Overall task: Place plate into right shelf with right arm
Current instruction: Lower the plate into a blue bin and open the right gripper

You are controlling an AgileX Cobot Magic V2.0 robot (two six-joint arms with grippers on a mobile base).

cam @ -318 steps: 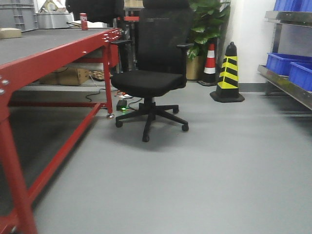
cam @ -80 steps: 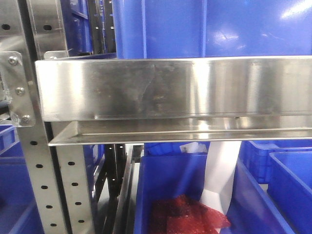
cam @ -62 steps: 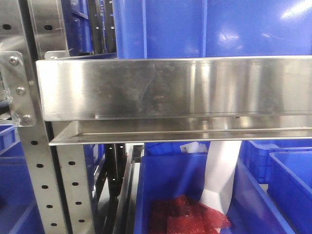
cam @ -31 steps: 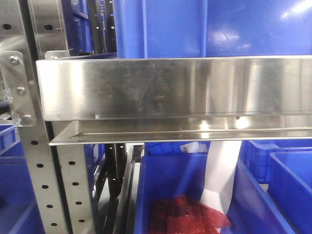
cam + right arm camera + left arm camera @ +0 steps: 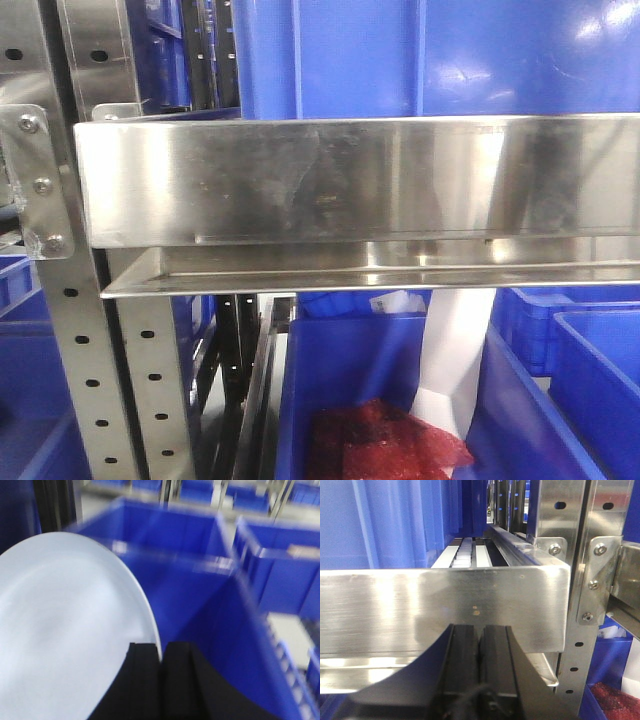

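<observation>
Gripping the plate [image 5: 65, 630] by its near edge, my right gripper [image 5: 161, 655] has its two dark fingers [image 5: 142, 675] pinched together on the rim. Plate: white, tilted, filling the left of the blurred right wrist view, held above an open blue bin [image 5: 200, 600]. More blue bins [image 5: 280, 575] sit beyond and to the right.

Left gripper [image 5: 479, 640]: fingers pressed flat together, nothing between them, just in front of a broad steel front rail [image 5: 440, 605] of the right shelf [image 5: 580, 555]. Bolted corner brackets [image 5: 592, 585] and a perforated upright [image 5: 572, 660] stand to the rail's right.

Front view: the same kind of shiny rail [image 5: 350, 180] spans the frame, blue crates [image 5: 430, 60] resting on the level above it. Below, a blue bin [image 5: 350, 370] holds something red [image 5: 380, 440] and a white strip [image 5: 450, 360].
</observation>
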